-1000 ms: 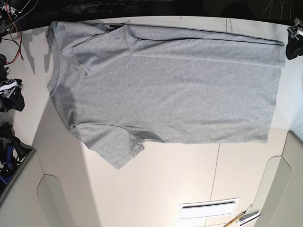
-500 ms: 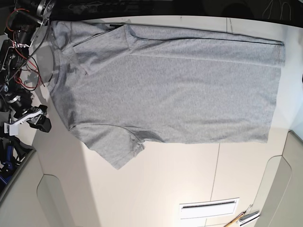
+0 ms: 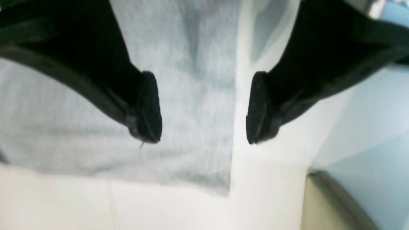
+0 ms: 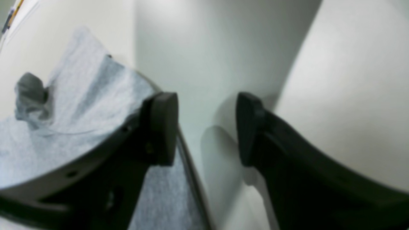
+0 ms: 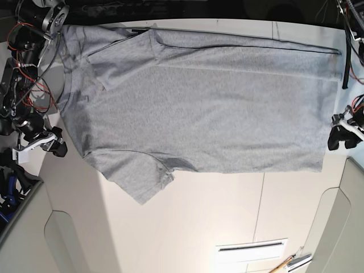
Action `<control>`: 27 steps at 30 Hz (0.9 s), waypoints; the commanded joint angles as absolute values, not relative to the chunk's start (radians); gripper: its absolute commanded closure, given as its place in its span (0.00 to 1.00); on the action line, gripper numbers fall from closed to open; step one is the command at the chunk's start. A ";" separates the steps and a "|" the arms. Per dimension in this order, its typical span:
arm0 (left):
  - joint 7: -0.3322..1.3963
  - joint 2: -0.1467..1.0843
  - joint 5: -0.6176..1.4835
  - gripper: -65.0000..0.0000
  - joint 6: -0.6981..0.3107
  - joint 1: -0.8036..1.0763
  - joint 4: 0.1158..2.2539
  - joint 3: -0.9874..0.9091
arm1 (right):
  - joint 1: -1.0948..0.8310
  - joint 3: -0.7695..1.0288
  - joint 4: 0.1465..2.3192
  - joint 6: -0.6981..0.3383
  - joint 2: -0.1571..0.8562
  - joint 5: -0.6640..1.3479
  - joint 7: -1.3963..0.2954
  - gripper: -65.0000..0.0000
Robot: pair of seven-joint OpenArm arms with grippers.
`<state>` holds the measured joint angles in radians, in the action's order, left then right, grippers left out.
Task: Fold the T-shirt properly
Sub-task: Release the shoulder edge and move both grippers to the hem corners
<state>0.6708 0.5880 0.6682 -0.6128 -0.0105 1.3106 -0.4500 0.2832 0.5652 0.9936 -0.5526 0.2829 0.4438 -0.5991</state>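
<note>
The heather-grey T-shirt [image 5: 205,108] lies flat on the white table [image 5: 199,216], neck to the left, hem to the right, plain side up. Its far edge and one sleeve are folded inward. My left gripper [image 5: 340,137] hovers open at the hem's near right corner. In the left wrist view the left gripper [image 3: 199,140] straddles the T-shirt's [image 3: 191,64] side edge. My right gripper [image 5: 50,145] is open beside the shoulder on the left. In the right wrist view the right gripper [image 4: 206,127] is over bare table, with the T-shirt [image 4: 80,105] under its left finger.
Red and black cables [image 5: 25,74] hang along the left arm. A slotted vent [image 5: 250,250] and a wooden-handled tool [image 5: 293,263] lie near the front right. Beige rounded panels [image 5: 341,227] flank the table at both front corners.
My left gripper has come into view at the hem's right side. My right gripper has moved slightly down and right beside the shoulder. The T-shirt has not moved.
</note>
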 commanded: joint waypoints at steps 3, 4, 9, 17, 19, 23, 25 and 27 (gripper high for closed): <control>0.631 0.616 0.667 0.32 -0.614 -0.151 1.153 -0.397 | 0.307 0.568 1.008 -0.557 0.302 0.459 -0.584 0.55; 0.627 0.616 0.668 0.32 -0.614 -0.190 1.096 -0.381 | 0.307 0.568 1.008 -0.558 0.302 0.459 -0.583 0.55; 0.599 0.615 0.659 0.32 -0.614 -0.345 0.836 -0.334 | 0.307 0.568 1.008 -0.558 0.302 0.460 -0.583 0.55; 0.542 0.611 0.610 0.32 -0.617 -0.432 0.602 -0.333 | 0.300 0.562 1.008 -0.558 0.299 0.467 -0.584 0.55; 0.543 0.606 0.610 0.32 -0.622 -0.429 0.599 -0.333 | 0.294 0.546 1.008 -0.558 0.296 0.485 -0.584 0.55; 0.554 0.601 0.636 0.32 -0.644 -0.429 0.599 -0.305 | 0.281 0.466 1.008 -0.575 0.296 0.513 -0.588 0.55; 0.554 0.601 0.649 0.32 -0.653 -0.430 0.599 -0.268 | 0.279 0.420 1.008 -0.575 0.296 0.513 -0.588 0.55; 0.554 0.601 0.663 0.32 -0.680 -0.430 0.599 -0.226 | 0.279 0.381 1.008 -0.575 0.296 0.513 -0.588 0.55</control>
